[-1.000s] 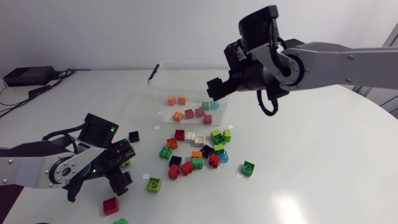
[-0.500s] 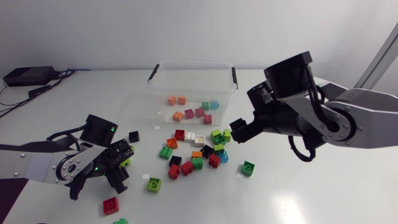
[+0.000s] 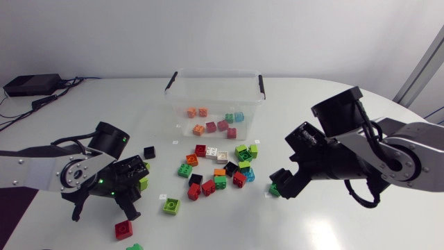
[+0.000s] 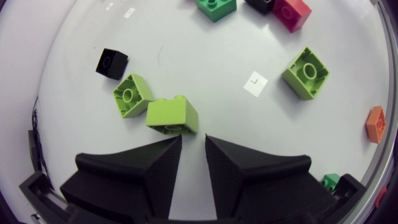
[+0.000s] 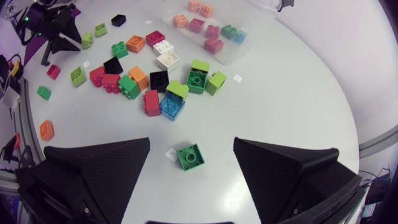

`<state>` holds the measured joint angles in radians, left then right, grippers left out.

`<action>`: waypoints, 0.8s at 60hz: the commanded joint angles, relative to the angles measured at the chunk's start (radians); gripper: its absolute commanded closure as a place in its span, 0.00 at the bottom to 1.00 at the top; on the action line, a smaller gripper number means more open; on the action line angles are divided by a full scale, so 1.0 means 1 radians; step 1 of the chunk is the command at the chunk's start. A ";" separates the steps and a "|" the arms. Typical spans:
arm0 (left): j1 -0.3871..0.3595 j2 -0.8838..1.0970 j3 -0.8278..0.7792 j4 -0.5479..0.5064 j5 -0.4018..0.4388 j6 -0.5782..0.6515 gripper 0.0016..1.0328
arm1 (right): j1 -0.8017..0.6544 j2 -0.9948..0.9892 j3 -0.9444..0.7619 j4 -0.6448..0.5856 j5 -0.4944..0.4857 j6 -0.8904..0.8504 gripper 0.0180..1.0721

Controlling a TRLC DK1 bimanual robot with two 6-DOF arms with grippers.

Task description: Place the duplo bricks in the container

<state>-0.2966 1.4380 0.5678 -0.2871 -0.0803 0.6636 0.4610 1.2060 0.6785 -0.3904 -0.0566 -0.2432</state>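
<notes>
**Head view.** The container [image 3: 182,94] stands at upper centre and holds about eight bricks. The larger share is outstanding. A loose cluster [image 3: 220,169] lies at frame centre, and there are strays at lower left, among them a red brick [image 3: 123,229]. The left arm [image 3: 41,177] is low at the left and the right arm [image 3: 388,156] low at the right, both well apart from the container. Assessment: roughly a quarter complete.

**Left wrist view.** The left gripper [image 4: 193,140] has its fingers drawn narrow with nothing between them. A lime brick [image 4: 172,115] lies just ahead of the fingertips, not gripped.

**Right wrist view.** The right gripper [image 5: 191,142] is spread wide and empty. A green brick [image 5: 189,155] sits on the table between its fingers, touched by neither. The cluster and the container lie further ahead.
</notes>
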 commanded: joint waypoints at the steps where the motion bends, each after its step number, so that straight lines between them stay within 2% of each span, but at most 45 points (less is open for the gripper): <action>1: 0.014 -0.048 0.055 -0.052 0.027 0.008 0.75 | -0.039 0.050 -0.037 -0.004 -0.046 -0.103 0.08; 7: 0.014 -0.096 0.081 -0.116 0.045 0.004 0.75 | -0.055 0.104 -0.046 0.018 -0.060 -0.286 0.11; 22: 0.013 -0.148 0.145 -0.215 0.074 -0.009 0.75 | -0.107 0.271 -0.008 -0.007 -0.081 -0.384 0.11; 32: 0.004 -0.142 0.150 -0.225 0.077 -0.032 0.73 | -0.107 0.290 -0.010 -0.005 -0.081 -0.387 0.11; 35: -0.012 -0.129 0.139 -0.225 0.077 -0.044 0.61 | -0.107 0.283 -0.013 -0.005 -0.081 -0.389 0.11; 36: -0.015 -0.129 0.138 -0.225 0.077 -0.044 0.60 | -0.107 0.283 -0.013 -0.005 -0.081 -0.389 0.11; 38: -0.033 -0.129 0.124 -0.224 0.076 -0.038 0.48 | -0.107 0.280 -0.016 -0.005 -0.081 -0.390 0.11; 41: -0.030 -0.123 0.129 -0.222 0.074 -0.022 0.37 | -0.110 0.279 -0.019 -0.005 -0.081 -0.390 0.11; 44: -0.012 -0.113 0.149 -0.222 0.076 0.002 0.32 | -0.111 0.274 -0.025 -0.005 -0.080 -0.392 0.11; 48: 0.022 -0.079 0.195 -0.259 0.077 -0.005 0.32 | -0.113 0.264 -0.034 -0.005 -0.081 -0.392 0.11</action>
<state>-0.3065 1.3148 0.7059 -0.5098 -0.0074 0.6521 0.3569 1.4830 0.6590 -0.3870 -0.1318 -0.6075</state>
